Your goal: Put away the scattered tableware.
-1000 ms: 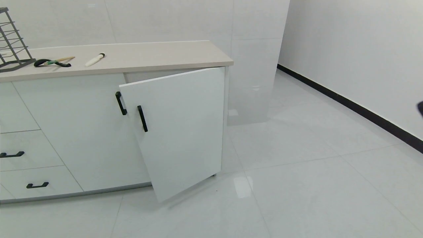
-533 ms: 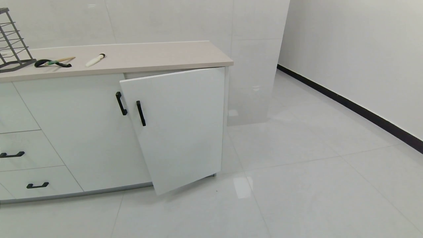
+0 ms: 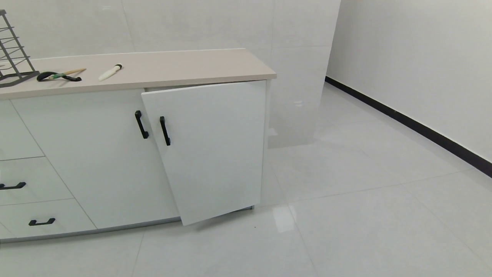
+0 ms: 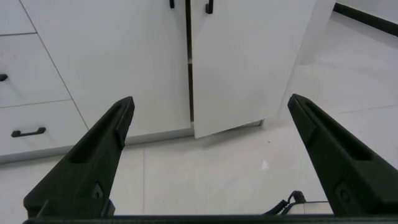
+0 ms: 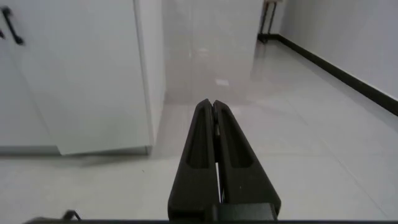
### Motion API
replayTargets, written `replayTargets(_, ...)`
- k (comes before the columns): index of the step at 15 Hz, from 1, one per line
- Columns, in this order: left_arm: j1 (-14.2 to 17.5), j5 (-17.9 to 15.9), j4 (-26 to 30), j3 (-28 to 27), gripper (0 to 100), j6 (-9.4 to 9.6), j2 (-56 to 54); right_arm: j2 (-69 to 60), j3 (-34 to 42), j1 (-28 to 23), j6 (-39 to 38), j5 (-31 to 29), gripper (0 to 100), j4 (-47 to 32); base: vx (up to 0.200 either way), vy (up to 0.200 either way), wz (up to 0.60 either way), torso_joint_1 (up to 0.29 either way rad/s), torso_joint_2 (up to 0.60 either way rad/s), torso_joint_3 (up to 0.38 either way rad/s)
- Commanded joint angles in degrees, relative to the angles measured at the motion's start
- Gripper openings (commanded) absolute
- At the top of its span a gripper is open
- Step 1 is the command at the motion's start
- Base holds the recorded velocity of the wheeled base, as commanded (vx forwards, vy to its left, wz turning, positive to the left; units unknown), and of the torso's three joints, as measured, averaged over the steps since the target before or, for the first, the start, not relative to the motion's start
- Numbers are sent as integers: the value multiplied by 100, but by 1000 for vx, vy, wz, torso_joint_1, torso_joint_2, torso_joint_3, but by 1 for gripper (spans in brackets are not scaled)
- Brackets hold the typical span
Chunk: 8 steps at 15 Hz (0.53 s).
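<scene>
two tools lie on your counter point(image 3: 184, 65), right of the wire rack point(image 3: 13, 46): a black-headed brush point(image 3: 57, 75), then a white tool point(image 3: 110, 72). further right the cabinet door point(image 3: 211, 146) hangs ajar. your left gripper point(image 4: 211, 102) gapes wide, empty; your right gripper point(image 5: 213, 106) is pinched closed on nothing.

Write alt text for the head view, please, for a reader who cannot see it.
A white cabinet door hangs slightly ajar under a beige counter. On it lie a dark-headed utensil and a white utensil, beside a wire rack.
</scene>
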<state>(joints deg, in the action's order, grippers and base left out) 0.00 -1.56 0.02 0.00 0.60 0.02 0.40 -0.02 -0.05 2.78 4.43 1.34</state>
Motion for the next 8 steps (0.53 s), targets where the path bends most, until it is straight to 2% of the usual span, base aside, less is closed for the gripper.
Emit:
replayTargets(1,0,-2,-2,0,100,-7,-2,-31,-15,5,-102,-363,0,-160,200,200,0,7,2,-2)
replayTargets(8,0,-2,6,0,100,11,-2,-40,-15,5,-322,-363,0,-169,200,200,0,2,2,2)
